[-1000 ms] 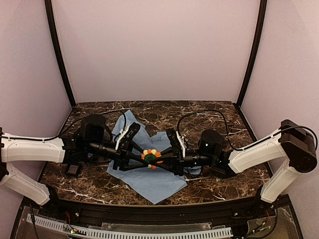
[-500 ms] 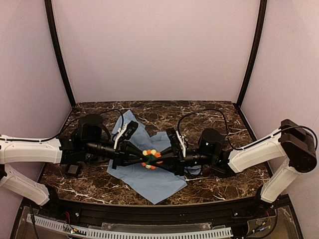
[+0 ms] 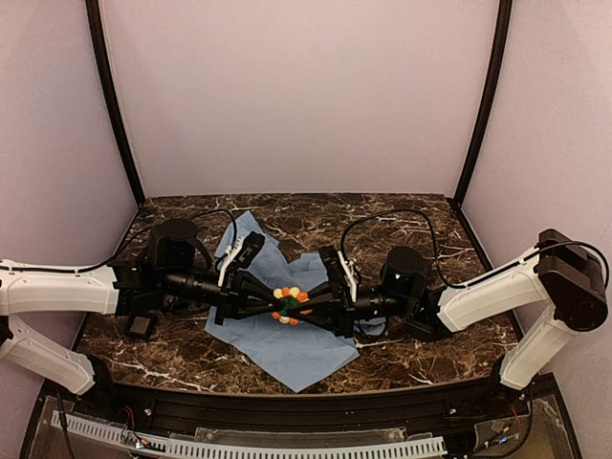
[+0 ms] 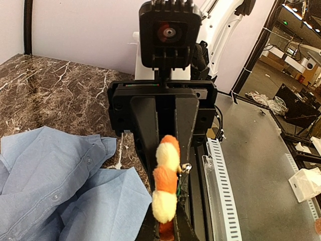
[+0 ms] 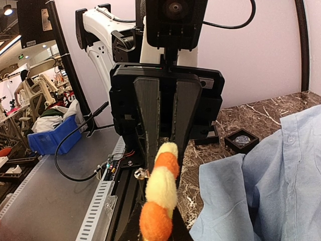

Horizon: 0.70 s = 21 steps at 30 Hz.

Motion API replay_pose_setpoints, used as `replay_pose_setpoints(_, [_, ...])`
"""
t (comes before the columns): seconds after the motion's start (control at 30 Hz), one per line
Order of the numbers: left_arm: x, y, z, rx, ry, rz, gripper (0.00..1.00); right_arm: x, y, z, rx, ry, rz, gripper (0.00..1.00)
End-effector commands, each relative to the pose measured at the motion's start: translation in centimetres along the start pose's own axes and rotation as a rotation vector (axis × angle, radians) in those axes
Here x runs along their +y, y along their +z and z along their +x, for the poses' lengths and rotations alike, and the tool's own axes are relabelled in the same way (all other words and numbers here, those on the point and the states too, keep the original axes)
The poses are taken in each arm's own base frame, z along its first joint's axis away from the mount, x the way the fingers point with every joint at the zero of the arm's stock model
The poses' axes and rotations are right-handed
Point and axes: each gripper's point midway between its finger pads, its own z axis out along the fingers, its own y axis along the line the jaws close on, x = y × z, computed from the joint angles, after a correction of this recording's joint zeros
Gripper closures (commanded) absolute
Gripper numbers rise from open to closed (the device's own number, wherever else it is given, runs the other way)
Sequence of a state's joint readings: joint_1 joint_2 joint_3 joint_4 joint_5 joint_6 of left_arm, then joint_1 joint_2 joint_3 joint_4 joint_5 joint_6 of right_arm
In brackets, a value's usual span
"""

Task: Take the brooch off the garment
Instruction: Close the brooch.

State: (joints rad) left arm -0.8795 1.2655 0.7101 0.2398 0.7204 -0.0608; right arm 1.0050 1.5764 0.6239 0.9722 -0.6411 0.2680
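gripping one brooch [image 3: 290,304] over one garment [image 3: 287,356]: left gripper [image 3: 274,304], right gripper [image 3: 307,302]

Flower brooch [image 3: 289,304]: small, puffy orange, yellow and red petals round a dark green centre. Both wrist views show it edge-on and upright, with a small metal clasp at its back. It sits where the closed tips of the left hand [image 3: 275,304] and right hand [image 3: 306,304] meet. Light blue buttoned garment [image 3: 287,349]: crumpled, spread on the surface [image 3: 402,363] beneath. The pin is not in the cloth.
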Motion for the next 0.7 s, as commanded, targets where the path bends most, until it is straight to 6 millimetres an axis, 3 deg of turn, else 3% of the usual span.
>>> replay_pose_setpoints(0.0, [-1.01, -0.30, -0.17, -0.013, 0.007, 0.023, 0.99, -1.77, 0.03, -0.37, -0.006, -0.012, 0.063, 0.89])
replay_pose_setpoints(0.43, [-0.88, -0.12, 0.03, -0.008, -0.001, 0.024, 0.99, -1.83, 0.08, -0.34, -0.002, -0.017, 0.071, 0.78])
replay_pose_setpoints(0.67, [-0.87, -0.13, 0.05, -0.007, 0.000, 0.026, 0.99, -1.89, 0.03, -0.54, -0.007, -0.017, 0.078, 0.80])
